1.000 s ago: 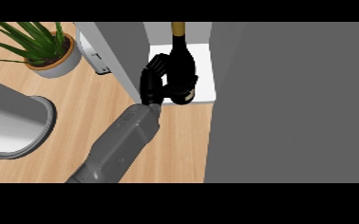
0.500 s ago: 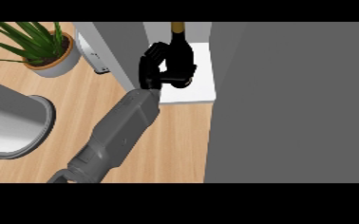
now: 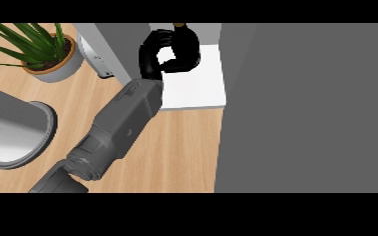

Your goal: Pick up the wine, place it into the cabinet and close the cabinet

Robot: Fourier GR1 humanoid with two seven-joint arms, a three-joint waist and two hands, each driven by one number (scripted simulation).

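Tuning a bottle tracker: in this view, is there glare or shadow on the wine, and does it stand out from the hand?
Head view: even light, no glare; the dark wine bottle blends into the black left hand, contrasting only with the white shelf.

The left hand (image 3: 157,56) curls round the wine (image 3: 188,42) at the cabinet's white shelf (image 3: 201,87) — its door (image 3: 118,40) stands open just beside. On the counter (image 3: 173,150), a plant (image 3: 40,50) sits far left — a grey basin (image 3: 22,140) nearer.
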